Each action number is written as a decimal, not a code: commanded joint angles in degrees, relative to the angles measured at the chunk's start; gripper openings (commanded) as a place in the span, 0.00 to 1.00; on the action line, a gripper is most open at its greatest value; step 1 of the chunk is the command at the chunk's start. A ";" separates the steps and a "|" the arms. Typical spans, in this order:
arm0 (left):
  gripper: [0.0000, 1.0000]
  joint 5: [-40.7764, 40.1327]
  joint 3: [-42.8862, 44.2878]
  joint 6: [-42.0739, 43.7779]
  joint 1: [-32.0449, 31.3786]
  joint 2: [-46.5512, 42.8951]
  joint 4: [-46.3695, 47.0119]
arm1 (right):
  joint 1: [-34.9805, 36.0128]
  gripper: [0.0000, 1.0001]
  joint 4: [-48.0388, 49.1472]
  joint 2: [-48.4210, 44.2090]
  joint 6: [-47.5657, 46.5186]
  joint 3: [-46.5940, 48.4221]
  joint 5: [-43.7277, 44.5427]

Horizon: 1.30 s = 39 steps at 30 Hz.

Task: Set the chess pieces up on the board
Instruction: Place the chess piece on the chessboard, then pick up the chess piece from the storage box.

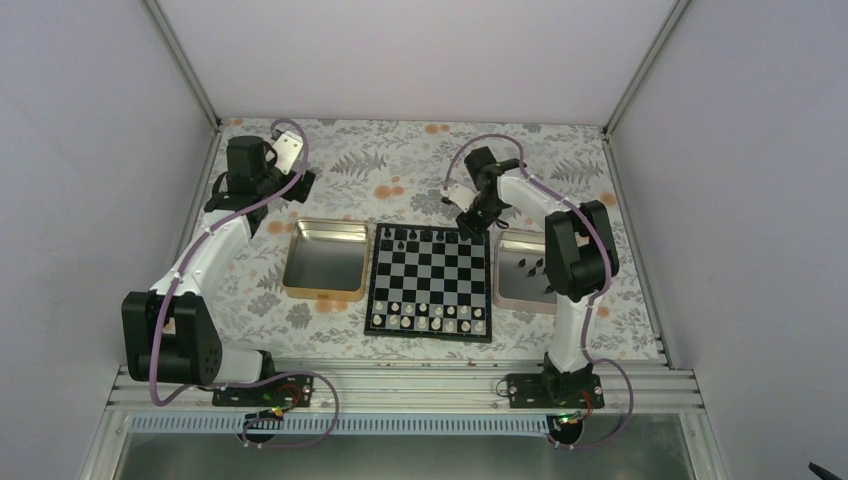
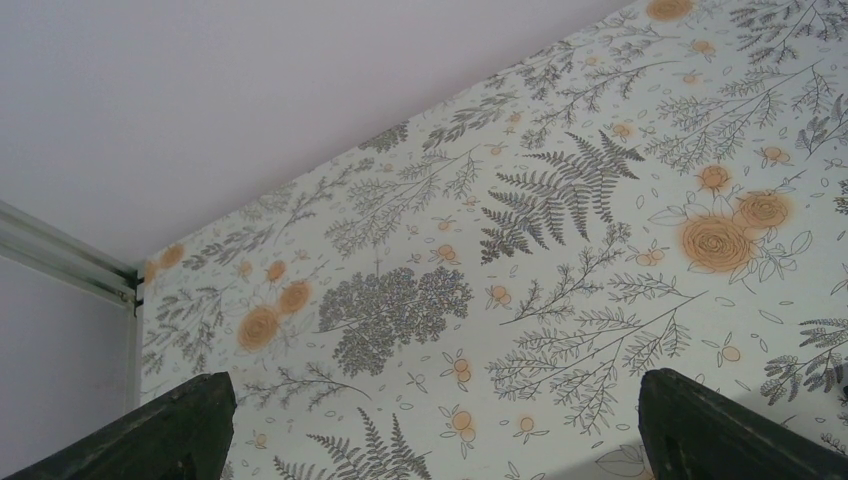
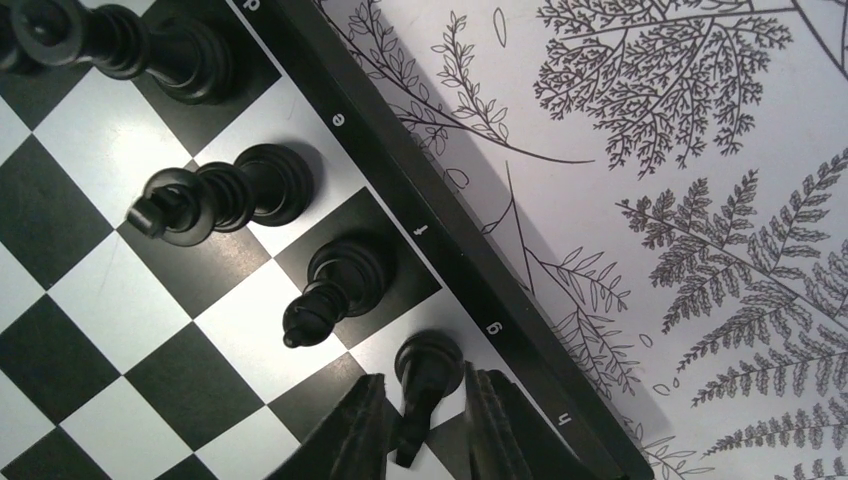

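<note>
The right fingers (image 3: 350,440) are nearly closed, loosely around a black piece (image 3: 428,365) that stands on the g square in the far row of the board (image 1: 445,275). Several more black pieces (image 3: 335,285) stand left of it in that row. The left fingers (image 2: 190,430) are spread wide with nothing between them, above the flowered surface (image 2: 560,300) at far left. Loose black pieces (image 1: 530,265) lie in the silver tray (image 1: 510,290) right of the board. A gold tray (image 1: 325,292) sits on its left. White pieces (image 1: 430,315) fill the near rows.

walls (image 1: 90,150): plain pale lilac; tablecloth (image 1: 400,160): floral (ferns, orange blooms); light: even
</note>
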 commanded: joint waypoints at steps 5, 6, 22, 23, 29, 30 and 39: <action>1.00 0.95 0.70 0.26 -0.26 0.52 -0.04 | 0.83 0.32 -0.21 -2.18 -0.63 1.18 -0.63; 1.00 0.90 0.67 0.26 -0.25 0.56 0.00 | 0.79 0.32 -0.69 -2.87 -0.56 1.25 -0.35; 1.00 0.25 1.72 0.08 -0.49 0.38 -0.39 | -22.23 0.33 -5.09 -28.89 -3.02 -15.50 5.70; 1.00 0.18 1.72 0.08 -0.51 0.42 -0.30 | -23.99 0.32 -4.96 -30.07 -3.24 -17.42 5.75; 1.00 -0.55 1.83 0.16 -1.31 1.34 0.01 | -27.95 0.32 -3.82 -35.66 -3.66 -26.32 8.47; 1.00 -0.62 1.95 0.16 -1.49 1.38 0.05 | -28.18 0.32 -3.43 -36.01 -3.82 -27.37 8.82; 1.00 -1.23 1.20 0.26 -2.16 1.00 0.50 | -28.11 0.31 -2.47 -34.92 -5.49 -29.87 1.50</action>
